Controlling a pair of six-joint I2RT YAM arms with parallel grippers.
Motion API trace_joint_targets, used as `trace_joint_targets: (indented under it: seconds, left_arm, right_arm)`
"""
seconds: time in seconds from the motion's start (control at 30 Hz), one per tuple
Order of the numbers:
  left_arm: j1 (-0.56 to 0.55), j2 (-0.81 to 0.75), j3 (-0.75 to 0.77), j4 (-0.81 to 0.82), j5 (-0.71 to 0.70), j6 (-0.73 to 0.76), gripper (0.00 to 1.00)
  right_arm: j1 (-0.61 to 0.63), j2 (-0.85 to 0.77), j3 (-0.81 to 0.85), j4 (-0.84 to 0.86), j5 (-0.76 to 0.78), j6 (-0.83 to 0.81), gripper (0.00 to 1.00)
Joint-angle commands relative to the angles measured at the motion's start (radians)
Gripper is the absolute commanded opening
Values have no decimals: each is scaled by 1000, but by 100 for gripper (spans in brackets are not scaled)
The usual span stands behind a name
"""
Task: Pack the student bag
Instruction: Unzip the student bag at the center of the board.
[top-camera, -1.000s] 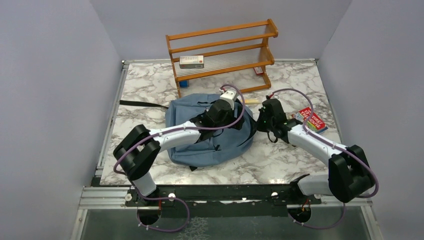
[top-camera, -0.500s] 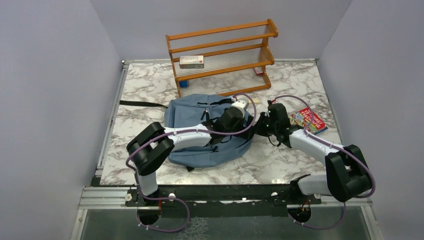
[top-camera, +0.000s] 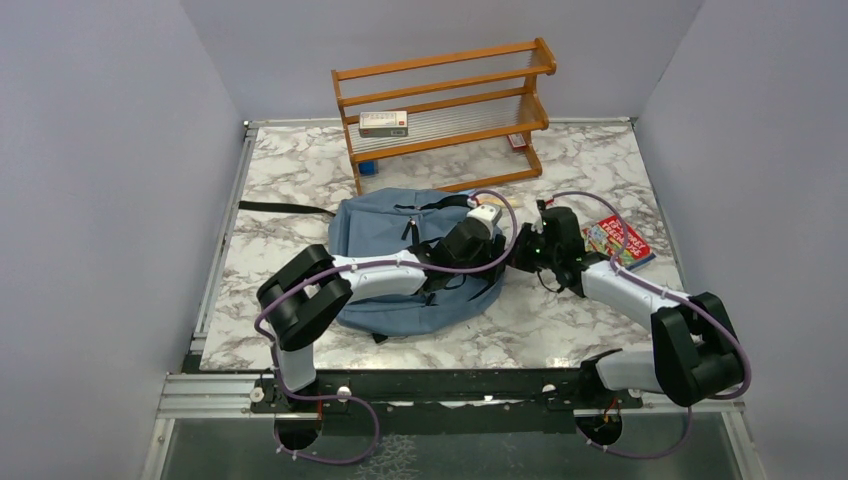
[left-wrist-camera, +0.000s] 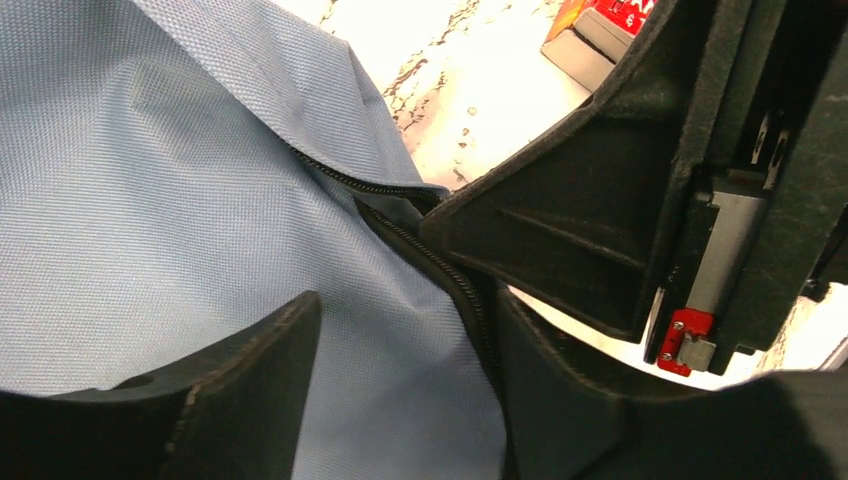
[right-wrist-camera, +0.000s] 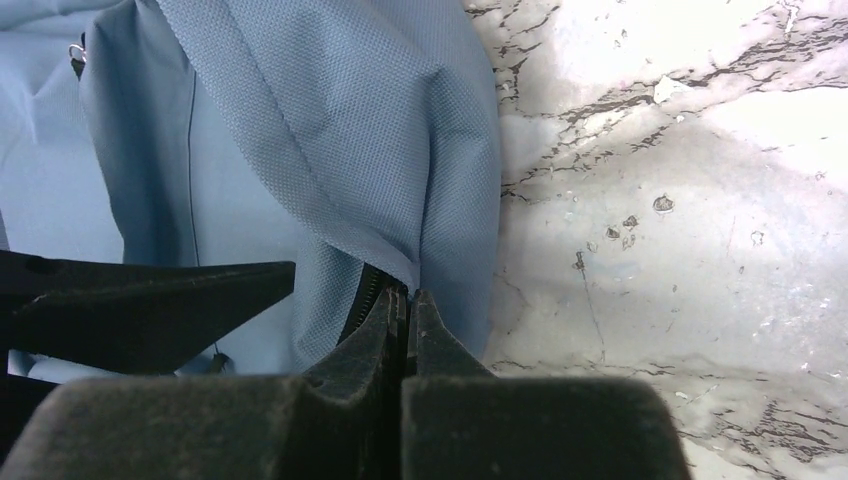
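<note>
At the left of the marble table (top-camera: 300, 170) a black strap (top-camera: 285, 208) lies flat, its end pointing towards the student bag (top-camera: 375, 225). The bag sprawls on the middle of the table, just in front of the wooden rack (top-camera: 440, 100), with the left arm stretched over its rounded blue body. A white and red box (top-camera: 383, 123) sits on the rack's lower shelf.

The left gripper (left-wrist-camera: 405, 310) reaches across the bag to its right edge. Its jaws stand apart, with blue fabric and the black zipper (left-wrist-camera: 450, 275) lying between them, and the fingers clamp nothing.

Coming at the same spot from the other side, the right gripper (right-wrist-camera: 405, 300) has its jaws pressed together on the bag's edge. It pinches the fabric right where the zipper ends, and the cloth rises in a fold from that point. In the right wrist view one finger (right-wrist-camera: 150, 300) of the left gripper lies just to the left of the pinch, over the fabric.

Further right, a colourful book (top-camera: 618, 240) lies on the table beside the right arm — apart from the bag
</note>
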Motion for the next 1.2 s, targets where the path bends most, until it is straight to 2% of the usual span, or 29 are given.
trace_joint_targets:
  seconds: [0.0, 0.3, 0.47, 0.73, 0.87, 1.0, 1.17]
  left_arm:
    - [-7, 20, 44, -30, 6, 13, 58]
    - [-7, -45, 66, -79, -51, 53, 17]
    - [-5, -158, 28, -88, -147, 77, 2]
    - [19, -406, -120, -120, -367, 59, 0]
    - [40, -558, -220, -197, -498, -2, 0]
    - [61, -720, -325, -304, -648, -148, 0]
    - [82, -912, -432, -504, -795, -399, 0]
  right_arm:
    - [-1, -25, -3, 28, -43, 5, 1]
    - [-1, -43, 5, -25, 41, -24, 1]
    - [-1, -49, 12, -57, 83, -38, 1]
    - [-1, -50, 26, -80, 123, -42, 1]
    - [-2, -48, 32, -84, 128, -44, 1]
    - [-1, -37, 42, -87, 127, -48, 1]
    - [-1, -22, 56, -85, 116, -53, 1]
